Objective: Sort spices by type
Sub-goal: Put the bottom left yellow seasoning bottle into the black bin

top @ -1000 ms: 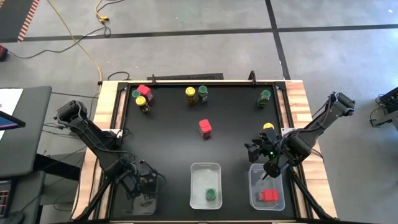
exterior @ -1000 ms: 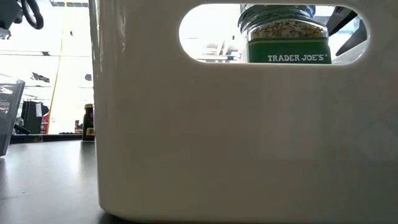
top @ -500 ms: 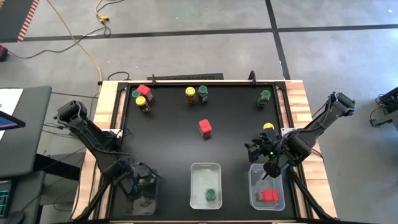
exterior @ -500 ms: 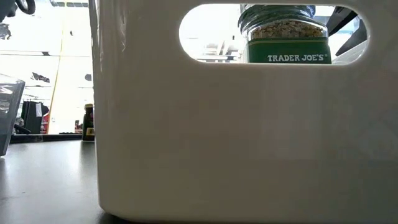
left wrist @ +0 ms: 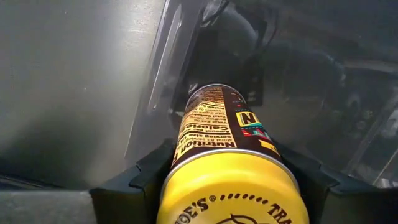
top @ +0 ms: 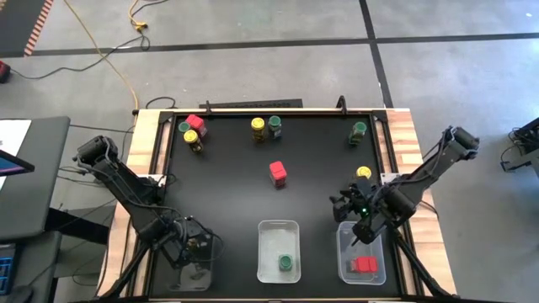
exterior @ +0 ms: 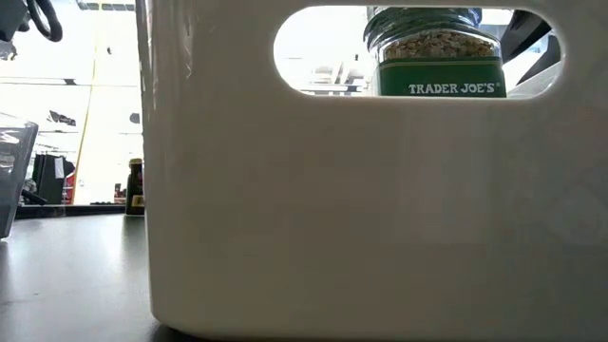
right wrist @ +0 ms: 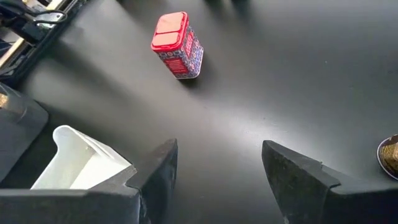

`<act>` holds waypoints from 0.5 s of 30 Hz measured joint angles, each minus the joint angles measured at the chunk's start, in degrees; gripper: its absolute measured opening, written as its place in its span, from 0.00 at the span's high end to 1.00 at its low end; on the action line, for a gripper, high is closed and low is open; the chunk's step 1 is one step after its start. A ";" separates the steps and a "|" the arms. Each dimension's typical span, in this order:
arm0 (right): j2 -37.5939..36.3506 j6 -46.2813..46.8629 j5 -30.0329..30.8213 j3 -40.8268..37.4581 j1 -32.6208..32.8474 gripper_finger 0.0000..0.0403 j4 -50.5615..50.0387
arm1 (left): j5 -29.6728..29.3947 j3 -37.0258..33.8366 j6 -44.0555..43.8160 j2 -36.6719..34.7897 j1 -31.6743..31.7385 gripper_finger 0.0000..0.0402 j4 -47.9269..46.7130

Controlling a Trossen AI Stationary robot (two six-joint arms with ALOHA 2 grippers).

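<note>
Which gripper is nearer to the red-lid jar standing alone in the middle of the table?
The right gripper, empty and open over the right tray's far end, is nearer the red-lid jar. The left gripper is farther, over the left tray, with a yellow-lid jar between its fingers.

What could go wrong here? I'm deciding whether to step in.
The left gripper holds a yellow-lidded jar over the left tray; released tilted, it may topple. The right gripper, open and empty above the right tray, could clip that rim heading for the red-lidded jar.

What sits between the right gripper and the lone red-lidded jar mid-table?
Nothing: the right wrist view shows only bare black table between the open right gripper and the red-lidded jar.
</note>
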 joint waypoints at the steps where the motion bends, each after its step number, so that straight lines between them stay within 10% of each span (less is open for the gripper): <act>1: 0.21 0.01 -0.05 0.00 0.00 0.35 0.20 | 0.00 0.00 0.02 0.00 0.00 0.45 0.37; 15: 0.16 -0.16 -0.07 0.00 0.00 0.35 1.07 | -0.04 0.00 -2.34 0.00 0.02 0.44 2.34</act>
